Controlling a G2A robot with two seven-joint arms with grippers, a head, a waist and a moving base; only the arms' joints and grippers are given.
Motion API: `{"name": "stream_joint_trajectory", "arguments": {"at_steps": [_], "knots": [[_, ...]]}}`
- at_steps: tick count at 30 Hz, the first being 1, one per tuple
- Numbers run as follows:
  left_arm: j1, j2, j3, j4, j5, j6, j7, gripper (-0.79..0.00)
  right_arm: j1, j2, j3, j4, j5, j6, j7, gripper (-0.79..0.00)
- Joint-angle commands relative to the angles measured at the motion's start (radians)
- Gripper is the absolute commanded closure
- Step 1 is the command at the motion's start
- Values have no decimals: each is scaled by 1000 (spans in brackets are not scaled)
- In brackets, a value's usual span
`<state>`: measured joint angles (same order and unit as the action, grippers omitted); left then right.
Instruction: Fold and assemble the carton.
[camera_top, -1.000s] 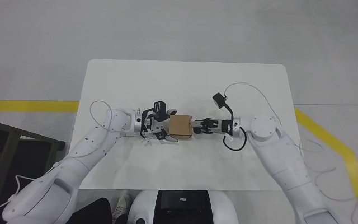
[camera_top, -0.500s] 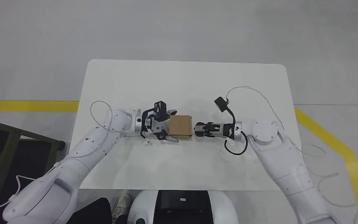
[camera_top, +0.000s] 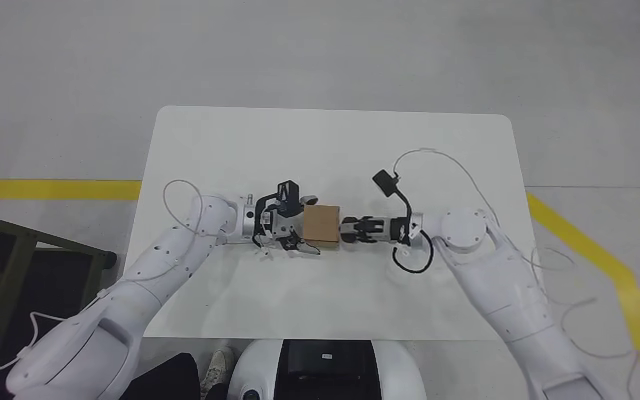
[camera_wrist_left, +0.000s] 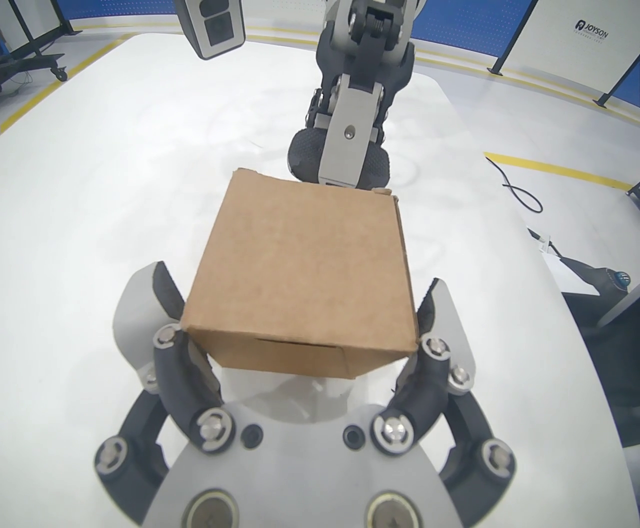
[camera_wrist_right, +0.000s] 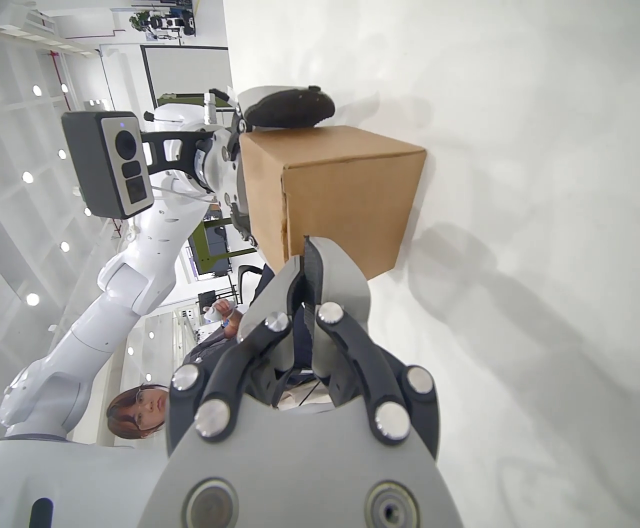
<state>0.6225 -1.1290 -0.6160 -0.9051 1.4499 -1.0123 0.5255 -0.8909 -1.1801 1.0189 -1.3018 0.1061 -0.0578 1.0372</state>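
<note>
Top view. A brown cardboard carton (camera_top: 322, 223), folded into a closed cube with no flap standing open, sits upright on a white rectangular table (camera_top: 420, 150), about at the table's middle. The two arms lie level over the tabletop and meet at the carton from opposite sides.

Left wrist view. The left gripper (camera_wrist_left: 298, 305) is spread wide and straddles the left end of the carton (camera_wrist_left: 300, 240). One black finger pad (camera_wrist_left: 172, 305) lies beside the far left corner, the other beside the near left corner, so the carton is between them but not held. The face turned toward this gripper carries a thin horizontal slit near its upper edge. Beyond the carton, the right gripper (camera_wrist_left: 342, 170) meets the opposite face.

Right wrist view. The right gripper (camera_wrist_right: 306, 255) has its two fingers pressed together with no gap and nothing between them. Their joint tip touches the right face of the carton (camera_wrist_right: 350, 195), close beside a vertical seam in the cardboard. A dark pad of the left gripper (camera_wrist_right: 287, 107) is beside one side wall of the carton.

Surroundings, top view. A grey floor with a yellow floor line (camera_top: 70, 189) lies to the left of the table.
</note>
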Motion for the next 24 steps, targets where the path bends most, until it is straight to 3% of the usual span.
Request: {"name": "stream_joint_trajectory", "arguments": {"at_steps": [1, 8, 11, 14, 15, 16, 20, 24], "knots": [[-1, -1, 1, -1, 0, 0, -1, -785, 3, -2, -6, 1, 1, -2, -2, 0], [-2, 0, -2, 2, 1, 0, 2, -785, 7, -1, -8, 0, -11, 3, -17, 0], [2, 6, -10, 7, 6, 0, 13, -785, -4, 6, 13, -23, -26, 12, -26, -289], [11, 20, -20, 0, 17, 0, 33, -785, -24, 16, 39, -61, -47, 27, -29, -425], [15, 26, -25, -4, 21, 0, 42, -785, -31, 19, 47, -77, -52, 30, -28, -551], [20, 34, -33, -11, 24, 0, 51, -785, -39, 22, 56, -93, -58, 34, -29, -616], [51, 70, -75, -44, 41, 0, 93, -785, -68, 32, 79, -164, -80, 50, -26, -779], [91, 114, -141, -87, 54, 0, 126, -785, -89, 39, 86, -235, -106, 66, -18, -785]]}}
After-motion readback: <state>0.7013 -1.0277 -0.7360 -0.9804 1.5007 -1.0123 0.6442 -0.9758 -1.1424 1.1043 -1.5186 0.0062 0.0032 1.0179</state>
